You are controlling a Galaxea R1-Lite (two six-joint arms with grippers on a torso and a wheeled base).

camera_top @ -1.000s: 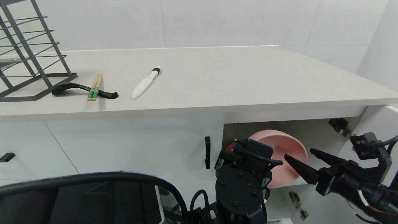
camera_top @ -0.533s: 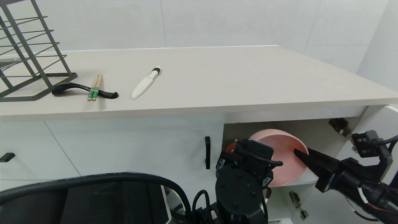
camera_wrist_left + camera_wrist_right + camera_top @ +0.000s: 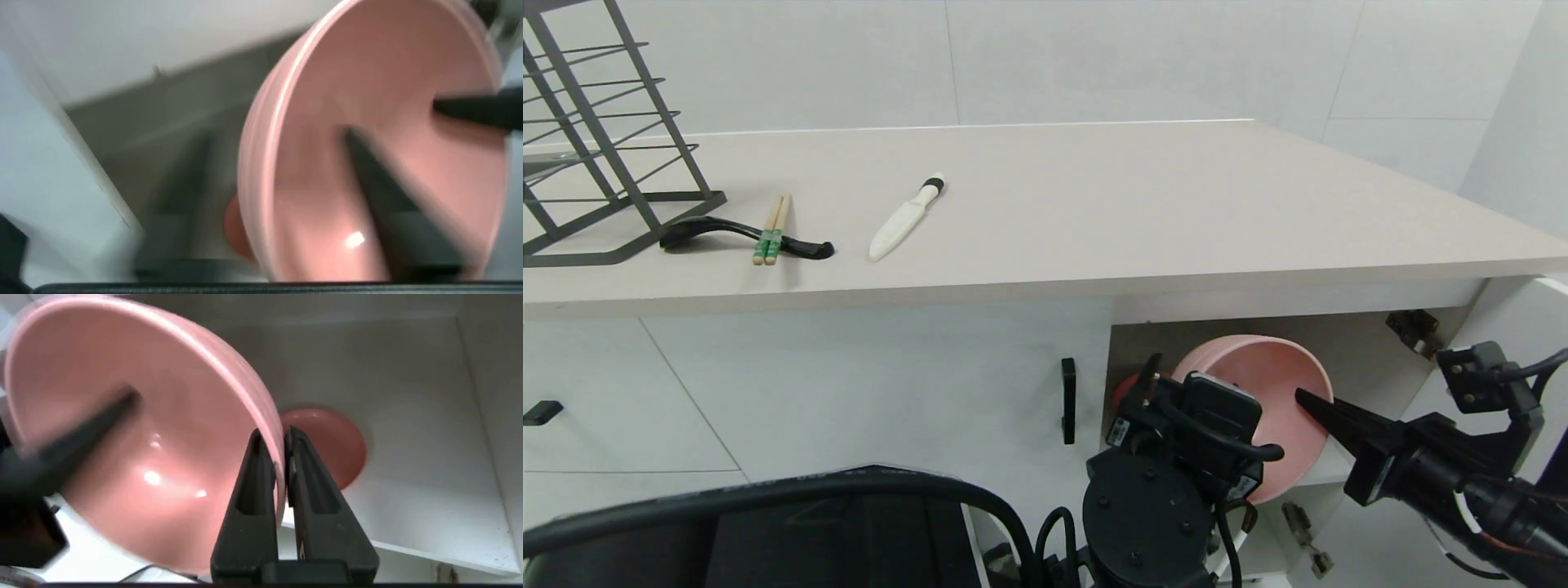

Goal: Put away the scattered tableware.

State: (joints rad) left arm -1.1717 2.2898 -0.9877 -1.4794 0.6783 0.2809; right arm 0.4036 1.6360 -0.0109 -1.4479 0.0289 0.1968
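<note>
Right, pink bowl (image 3: 1278, 384) sits tipped on edge inside the open cupboard (image 3: 1356, 351), mouth turned outward. It's smooth, glossy, plain pink, w/ a thick rounded rim. R claw (image 3: 274, 449) is clenched on that rim, one finger inside, one outside, on the cupboard's hinge side. L claw (image 3: 1176, 392) is at the bowl's other side; it's loose, not clamped. Behind the bowl a small red dish (image 3: 327, 453) lies flat on the cupboard shelf. Up on the counter (image 3: 1135, 204), well left of the cupboard: chopsticks (image 3: 771, 230) across a black spoon (image 3: 698, 233), white knife (image 3: 903, 220), wire rack (image 3: 596, 163).
</note>
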